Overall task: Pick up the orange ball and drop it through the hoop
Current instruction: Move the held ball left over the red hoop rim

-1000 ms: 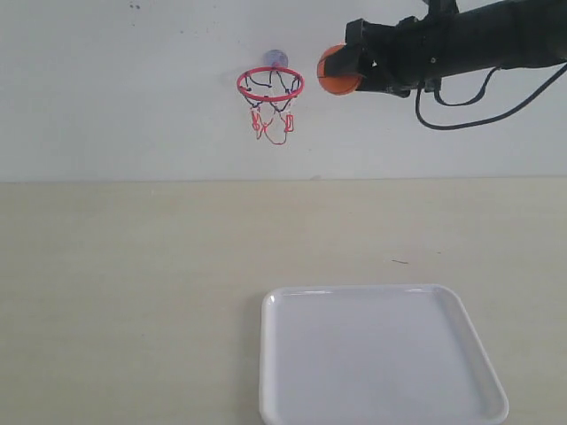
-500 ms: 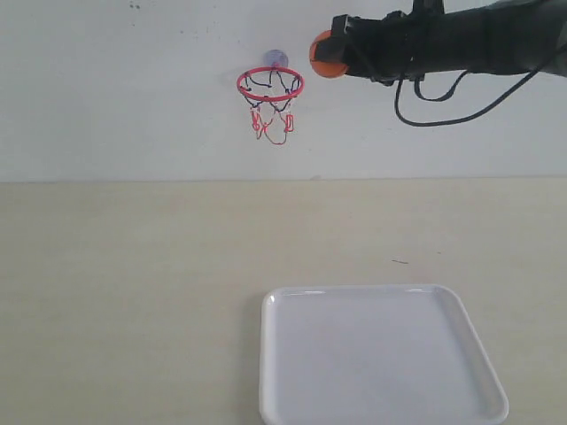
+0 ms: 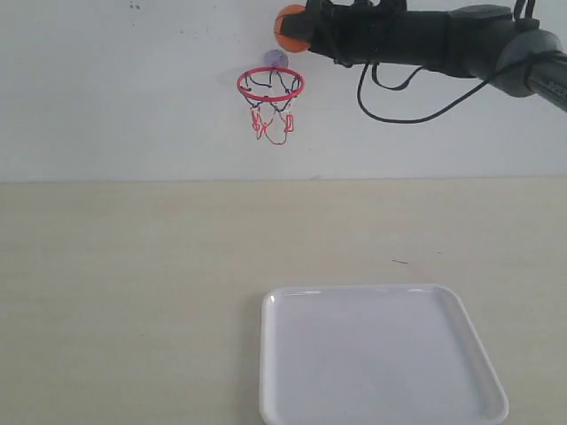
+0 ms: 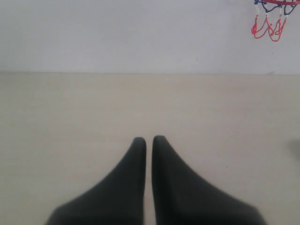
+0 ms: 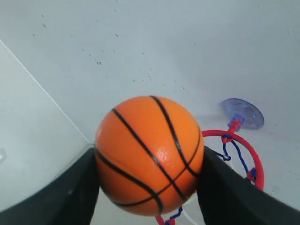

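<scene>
The orange ball (image 3: 290, 28) (image 5: 149, 154), a mini basketball with black seams, is held high against the white wall by my right gripper (image 3: 301, 30) (image 5: 149, 161), shut on it. It hangs just above and slightly right of the hoop (image 3: 270, 85), a red ring with a red-and-dark net on a greyish suction cup (image 5: 243, 113). In the right wrist view part of the red ring (image 5: 243, 157) shows behind the ball. My left gripper (image 4: 148, 139) is shut over the beige table with nothing in it; the hoop's net (image 4: 268, 21) shows far off.
A white square tray (image 3: 383, 354) lies on the beige table at the front right. The right arm and its black cable (image 3: 407, 106) stretch across the upper right in front of the wall.
The right gripper has carried the ball up and to the left, from beside the ring's right edge to just above it. The left gripper has not visibly moved.
</scene>
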Motion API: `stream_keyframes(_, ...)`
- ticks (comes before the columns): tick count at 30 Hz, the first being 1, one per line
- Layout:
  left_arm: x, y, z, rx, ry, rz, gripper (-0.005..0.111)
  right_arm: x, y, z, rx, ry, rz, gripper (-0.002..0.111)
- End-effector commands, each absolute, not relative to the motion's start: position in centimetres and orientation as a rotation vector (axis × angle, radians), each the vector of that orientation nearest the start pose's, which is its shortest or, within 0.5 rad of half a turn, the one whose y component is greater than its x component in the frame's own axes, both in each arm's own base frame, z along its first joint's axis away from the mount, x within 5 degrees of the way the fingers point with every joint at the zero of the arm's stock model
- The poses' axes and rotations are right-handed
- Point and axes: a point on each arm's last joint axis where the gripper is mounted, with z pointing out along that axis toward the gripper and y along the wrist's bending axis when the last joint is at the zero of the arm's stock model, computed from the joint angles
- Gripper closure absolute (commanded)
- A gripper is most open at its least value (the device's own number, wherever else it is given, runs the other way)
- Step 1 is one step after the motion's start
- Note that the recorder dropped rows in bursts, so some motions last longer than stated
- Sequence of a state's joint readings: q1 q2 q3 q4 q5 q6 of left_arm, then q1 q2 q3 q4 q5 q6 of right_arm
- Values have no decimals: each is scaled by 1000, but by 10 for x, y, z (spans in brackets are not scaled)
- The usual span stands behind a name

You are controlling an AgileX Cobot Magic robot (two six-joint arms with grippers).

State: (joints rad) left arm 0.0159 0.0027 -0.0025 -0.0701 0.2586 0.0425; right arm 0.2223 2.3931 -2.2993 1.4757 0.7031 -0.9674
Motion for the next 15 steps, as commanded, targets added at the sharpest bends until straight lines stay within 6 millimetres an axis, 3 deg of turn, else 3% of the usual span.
stream_keyframes(1,55,-1,190,-28,1737,-26,103,530,183,297,-351,1728,1030,109)
stream_keyframes(7,55,-1,190,-28,1737,-26,103,533,185,287,-370,1734,997,109)
stream_keyframes(15,55,-1,190,-28,1737,-26,103,534,204,287,-385,1679,846,109)
